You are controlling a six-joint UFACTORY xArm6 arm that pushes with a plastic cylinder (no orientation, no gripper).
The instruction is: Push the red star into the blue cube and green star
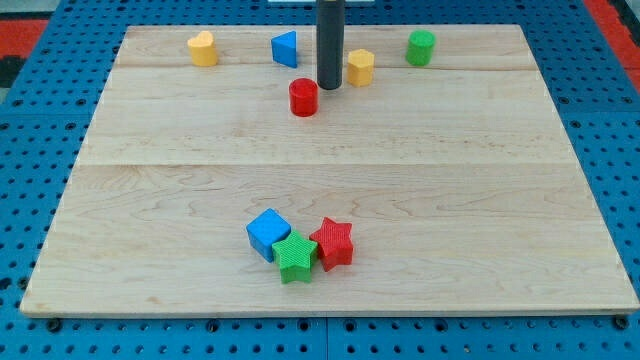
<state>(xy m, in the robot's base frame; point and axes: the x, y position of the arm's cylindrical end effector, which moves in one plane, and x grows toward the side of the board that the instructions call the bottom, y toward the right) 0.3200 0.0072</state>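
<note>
Bench (150, 200): pale wooden board, lying on a blue perforated surface (30, 200).

Red star (333, 243): lower centre of the frame, touching the green star (295, 257) on its left. The green star in turn touches the blue cube (268, 233), which sits just up and left of it. The three form one tight cluster.

Tool: a plain dark rod with nothing to clench or release, so it grasps nothing. My tip (329, 86) rests in the upper centre of the frame, well apart from the cluster. It stands just up and right of the red cylinder (303, 97) and just left of the yellow block (360, 67).

Along the upper edge of the frame: yellow heart (203, 48) at upper left; blue triangular block (285, 48) left of the rod; green cylinder (421, 47) at upper right.
</note>
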